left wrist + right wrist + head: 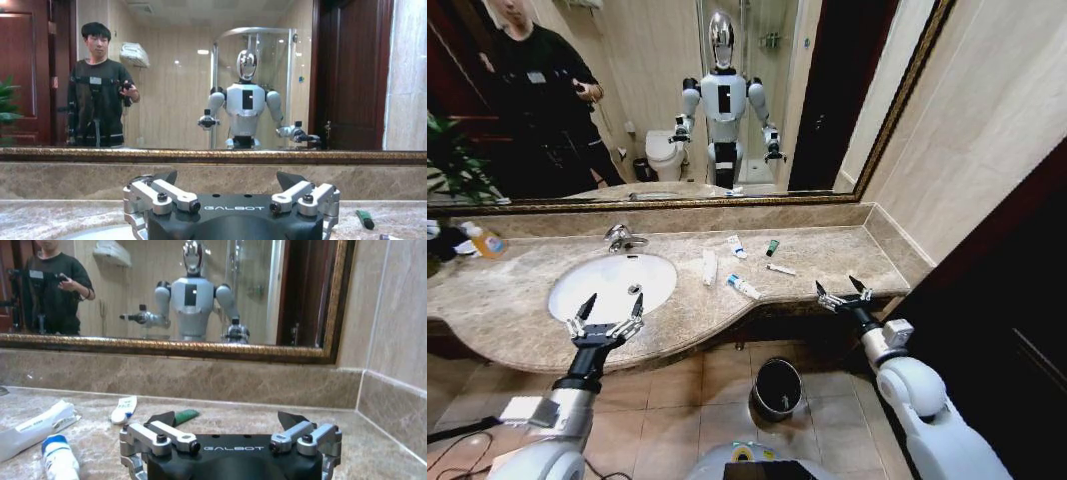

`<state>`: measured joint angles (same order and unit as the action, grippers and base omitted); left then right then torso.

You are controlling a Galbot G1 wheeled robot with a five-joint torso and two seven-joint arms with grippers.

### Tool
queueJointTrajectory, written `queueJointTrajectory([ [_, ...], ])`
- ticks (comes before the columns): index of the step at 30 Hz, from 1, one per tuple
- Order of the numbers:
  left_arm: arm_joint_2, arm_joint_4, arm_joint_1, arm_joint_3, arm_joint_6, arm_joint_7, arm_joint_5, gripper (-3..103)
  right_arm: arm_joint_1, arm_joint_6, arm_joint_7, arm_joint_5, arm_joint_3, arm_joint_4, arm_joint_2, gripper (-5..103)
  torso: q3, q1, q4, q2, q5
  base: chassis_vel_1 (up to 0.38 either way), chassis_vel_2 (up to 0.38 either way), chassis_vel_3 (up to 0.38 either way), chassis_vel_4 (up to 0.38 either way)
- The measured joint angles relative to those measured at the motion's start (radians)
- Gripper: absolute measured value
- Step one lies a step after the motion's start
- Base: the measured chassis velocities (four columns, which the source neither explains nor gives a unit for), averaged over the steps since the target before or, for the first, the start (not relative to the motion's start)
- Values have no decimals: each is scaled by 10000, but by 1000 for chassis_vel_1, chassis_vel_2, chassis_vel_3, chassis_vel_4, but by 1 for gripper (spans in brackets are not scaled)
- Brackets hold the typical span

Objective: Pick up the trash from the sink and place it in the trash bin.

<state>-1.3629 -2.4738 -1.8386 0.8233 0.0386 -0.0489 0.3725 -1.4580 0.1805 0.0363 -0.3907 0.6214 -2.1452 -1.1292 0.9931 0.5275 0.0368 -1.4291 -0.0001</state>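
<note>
The white oval sink [587,275] is set in the marble top, and nothing lies in its basin. The trash lies on the counter to its right: a white sachet [709,266], a white tube [737,245], a green-capped tube [772,247], a thin white tube [779,269] and a blue-capped tube [743,286]. The black trash bin [777,388] stands on the floor below the counter. My left gripper [605,315] hangs open over the sink's front rim. My right gripper [844,293] is open at the counter's front edge, right of the trash. The right wrist view shows the sachet [33,427], the blue-capped tube [59,455] and the green-capped tube [183,415].
A chrome faucet [622,238] stands behind the basin. A clear bottle with an orange label [487,242] sits at the far left of the counter, near a plant [452,160]. A framed mirror [727,100] backs the counter and a wall closes its right end.
</note>
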Motion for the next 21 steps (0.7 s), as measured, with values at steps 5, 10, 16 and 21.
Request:
queueJointTrajectory([
  [5, 0, 0, 0, 0, 0, 0, 0, 100, 30, -226, 192, -138, -184, 42, -21, 100, 0, 0, 0, 0, 1, 0, 0, 0, 0],
  [10, 0, 0, 0, 0, 0, 0, 0, 100, -12, -231, 299, -71, -288, 39, 48, 100, 0, 0, 0, 0, 2, 0, 0, 0, 0],
  [16, 0, 0, 0, 0, 0, 0, 0, 100, 2, 636, 76, -370, -240, -385, 117, 100, 0, 0, 0, 0, 2, 0, 0, 0, 0],
  [21, 0, 0, 0, 0, 0, 0, 0, 100, 158, 766, 85, -232, -317, -384, 151, 100, 0, 0, 0, 0, 0, 0, 0, 0, 0],
])
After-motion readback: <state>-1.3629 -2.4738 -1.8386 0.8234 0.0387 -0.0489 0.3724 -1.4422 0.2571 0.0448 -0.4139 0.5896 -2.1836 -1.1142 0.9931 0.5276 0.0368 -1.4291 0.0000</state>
